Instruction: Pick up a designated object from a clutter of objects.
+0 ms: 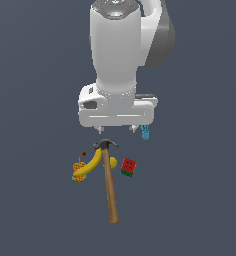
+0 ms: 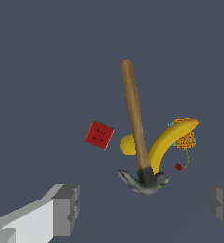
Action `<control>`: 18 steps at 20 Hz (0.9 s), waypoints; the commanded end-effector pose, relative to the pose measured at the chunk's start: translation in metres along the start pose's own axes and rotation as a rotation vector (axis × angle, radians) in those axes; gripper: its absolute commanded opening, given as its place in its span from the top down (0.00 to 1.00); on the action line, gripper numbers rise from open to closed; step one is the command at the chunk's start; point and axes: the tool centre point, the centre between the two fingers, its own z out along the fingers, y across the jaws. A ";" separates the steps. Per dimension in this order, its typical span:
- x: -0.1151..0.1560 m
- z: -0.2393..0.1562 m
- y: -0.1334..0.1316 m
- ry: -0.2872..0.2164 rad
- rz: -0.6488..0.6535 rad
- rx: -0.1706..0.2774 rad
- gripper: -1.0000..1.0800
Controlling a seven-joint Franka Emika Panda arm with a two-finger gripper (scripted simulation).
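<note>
The hammer lies on the dark floor, its brown wooden handle pointing toward the front of the exterior view and its grey claw head nearest the arm. A yellow banana lies against the head end. My gripper hangs above the head, apart from it. Its fingers stand wide apart with nothing between them.
A red-and-green cube sits to the exterior view's right of the handle. An orange patterned piece and a tiny red bit lie by the banana. A small cyan block shows under the hand.
</note>
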 end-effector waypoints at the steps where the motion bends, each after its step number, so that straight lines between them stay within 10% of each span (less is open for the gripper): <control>1: 0.010 0.021 0.003 -0.007 -0.018 0.001 0.04; 18: 0.050 0.155 0.021 -0.041 -0.125 0.003 0.04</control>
